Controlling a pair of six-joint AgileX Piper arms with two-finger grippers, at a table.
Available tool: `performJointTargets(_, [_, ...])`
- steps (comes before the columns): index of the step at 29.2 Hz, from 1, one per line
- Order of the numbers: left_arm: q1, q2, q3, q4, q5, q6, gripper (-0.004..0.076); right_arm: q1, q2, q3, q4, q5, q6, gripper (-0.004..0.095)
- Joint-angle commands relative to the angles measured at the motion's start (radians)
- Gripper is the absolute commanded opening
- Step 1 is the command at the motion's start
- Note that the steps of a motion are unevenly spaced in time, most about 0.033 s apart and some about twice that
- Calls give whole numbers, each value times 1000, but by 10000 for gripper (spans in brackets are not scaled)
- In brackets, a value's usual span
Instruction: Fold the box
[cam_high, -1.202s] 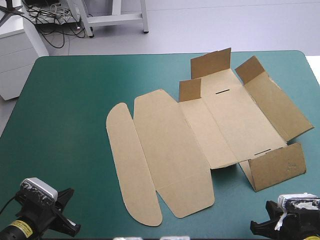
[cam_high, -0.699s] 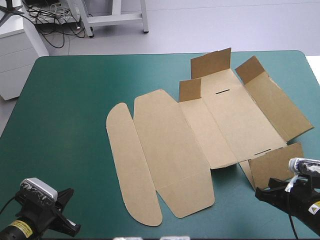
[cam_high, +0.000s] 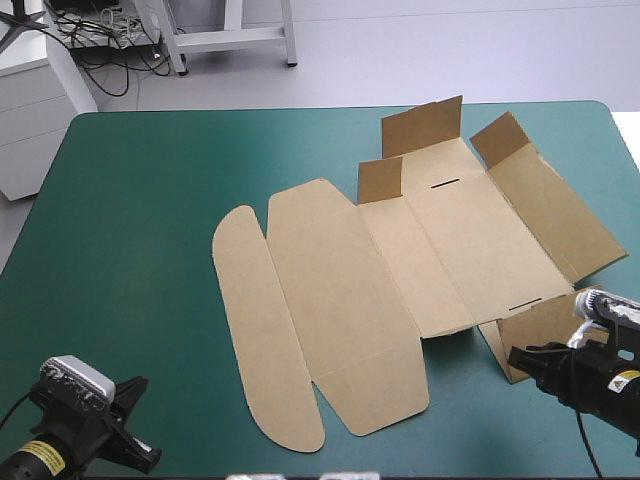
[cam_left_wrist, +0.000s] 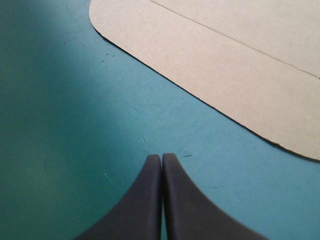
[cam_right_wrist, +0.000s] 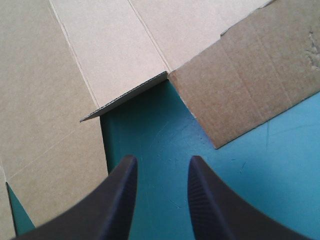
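Right hand half-spread, empty, seemingly just short of the box; left hand closed, empty.

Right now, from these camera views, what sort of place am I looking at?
Most likely a robotics lab workbench: a table with a teal-green cover, one cut brown box lying mostly flat on it, and the left gripper and right gripper of two robot arms over it.
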Motion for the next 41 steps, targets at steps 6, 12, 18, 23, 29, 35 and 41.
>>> performJointTargets(6, [0,14,-25,-7,-61,-9,-10,-1,10,-20,15,-44,22,537])
performJointTargets(12, [0,14,-25,-7,-61,-9,-10,-1,10,-2,18,-83,64,535])
performJointTargets(18, [0,14,-25,-7,-61,-9,-10,-1,10,-2,88,-136,135,535])
performJointTargets(23, [0,14,-25,-9,-61,-9,-10,-1,39,-2,196,-162,210,533])
performJointTargets(29, [0,14,-25,-26,-61,-9,-10,-1,129,-2,210,-167,262,533])
performJointTargets(35, [0,14,-25,-26,-61,-9,-10,2,250,-2,279,-175,262,522])
performJointTargets(41, [0,14,-25,-26,-61,-9,-10,2,380,-2,312,-175,262,521])
